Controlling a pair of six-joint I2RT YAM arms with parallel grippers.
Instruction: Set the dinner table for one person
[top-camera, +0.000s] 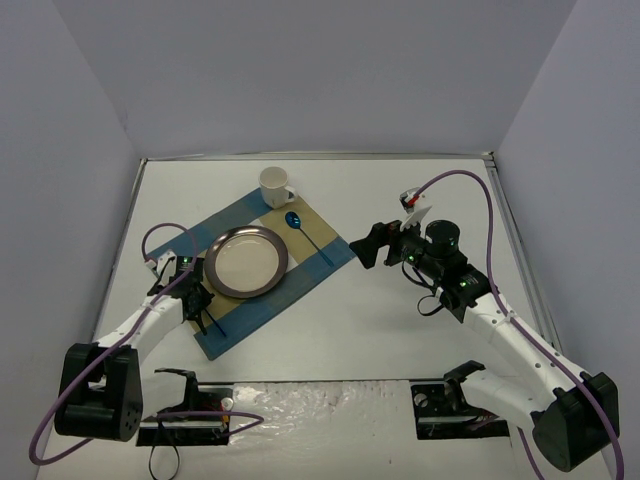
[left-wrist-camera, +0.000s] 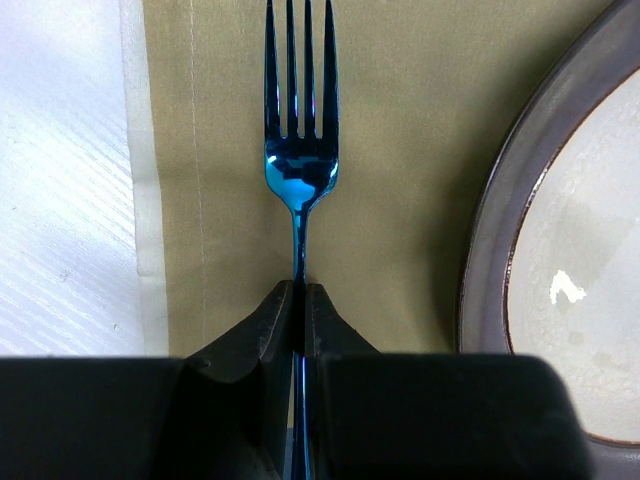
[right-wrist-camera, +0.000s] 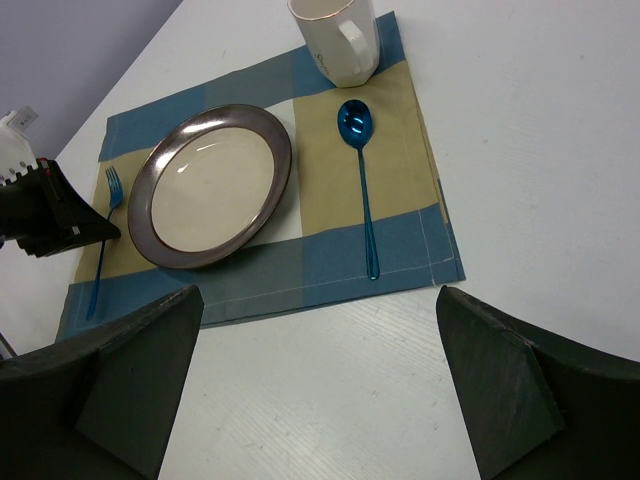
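The dinner table (top-camera: 400, 330) is a large white top. A blue-and-tan placemat (top-camera: 320, 255) lies on it, holding a grey-rimmed plate (top-camera: 246, 262), a blue spoon (top-camera: 310, 237) to the plate's right and a white mug (top-camera: 276, 186) at the far corner. My left gripper (top-camera: 197, 300) is shut on the handle of a blue fork (left-wrist-camera: 300, 150), whose tines point away, low over the mat just left of the plate (left-wrist-camera: 500, 250). My right gripper (top-camera: 375, 245) is open and empty, above bare table near the mat's right edge (right-wrist-camera: 440, 250).
The right wrist view shows the plate (right-wrist-camera: 210, 185), spoon (right-wrist-camera: 360, 170), mug (right-wrist-camera: 338, 35), fork (right-wrist-camera: 112, 185) and left gripper (right-wrist-camera: 50, 215). Grey walls enclose the table on three sides. Both arm bases sit at the near edge.
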